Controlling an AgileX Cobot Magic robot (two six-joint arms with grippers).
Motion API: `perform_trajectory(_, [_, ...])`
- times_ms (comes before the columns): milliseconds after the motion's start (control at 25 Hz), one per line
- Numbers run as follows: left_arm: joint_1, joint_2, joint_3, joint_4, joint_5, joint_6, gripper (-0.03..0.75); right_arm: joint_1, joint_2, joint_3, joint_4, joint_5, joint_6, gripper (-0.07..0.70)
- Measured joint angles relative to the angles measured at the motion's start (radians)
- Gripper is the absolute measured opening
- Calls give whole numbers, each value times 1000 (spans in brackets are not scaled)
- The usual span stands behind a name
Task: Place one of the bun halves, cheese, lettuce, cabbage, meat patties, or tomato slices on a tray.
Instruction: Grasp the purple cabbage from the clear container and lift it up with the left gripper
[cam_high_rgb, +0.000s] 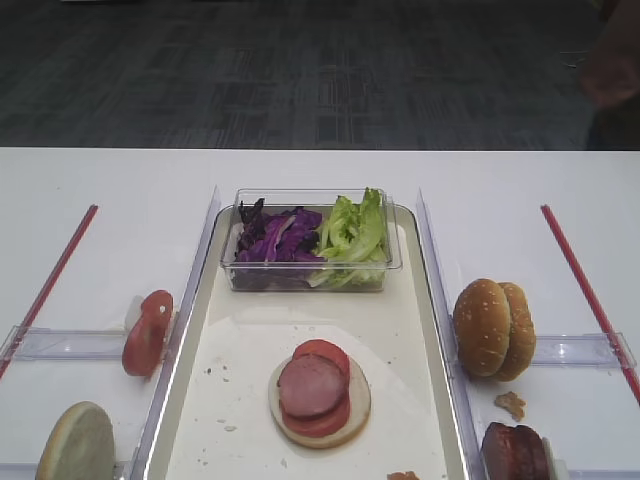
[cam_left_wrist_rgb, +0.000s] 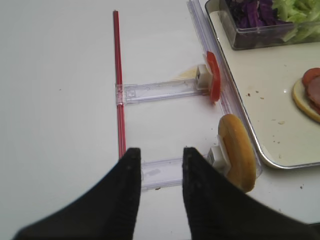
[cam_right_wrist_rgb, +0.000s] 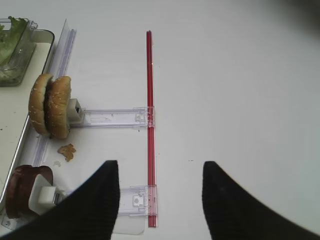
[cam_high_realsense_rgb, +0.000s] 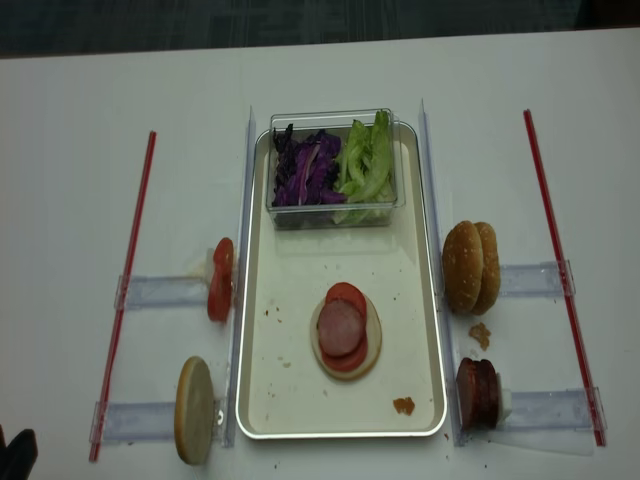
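Left wrist: tool (cam_left_wrist_rgb: 159, 161) empty, cabbage (cam_left_wrist_rgb: 251, 12) well apart, boxed.

This looks like a robotics lab or test room rather than a kitchen. The food sits on a plain white table (cam_high_rgb: 300, 170) laid out as a fixed rig: clear plastic rails (cam_high_realsense_rgb: 245, 200) flank a cream tray (cam_high_realsense_rgb: 290, 400), red strips (cam_high_realsense_rgb: 125, 300) mark the side limits, and clear slotted holders (cam_right_wrist_rgb: 112, 118) stand the bun halves (cam_high_rgb: 493, 328) on edge. Beyond the table lies dark grey office-style carpet (cam_high_rgb: 300, 70). A blurred shape at the far right corner (cam_high_rgb: 610, 70) may be a person, though the view is too poor to say.
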Motion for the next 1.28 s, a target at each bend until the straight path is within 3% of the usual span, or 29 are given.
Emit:
perform_trajectory(360, [0,0,0,-13,0,-35,218,0,0,0,0,0,0,397])
perform_trajectory(440, [0,0,0,-18,0,-26,248,0,0,0,0,0,0,397])
perform_trajectory(640, [0,0,0,-26,0,0,414,0,0,0,0,0,0,397])
perform_trajectory(800, [0,6,-2,-26,11,0,448,0,0,0,0,0,0,397])
perform_trajectory(960, [0,115,-30,-26,45,0,452,0,0,0,0,0,0,397])
perform_trajectory(1280, [0,374,-110,-37,37,-19,452,0,0,0,0,0,-2,397])
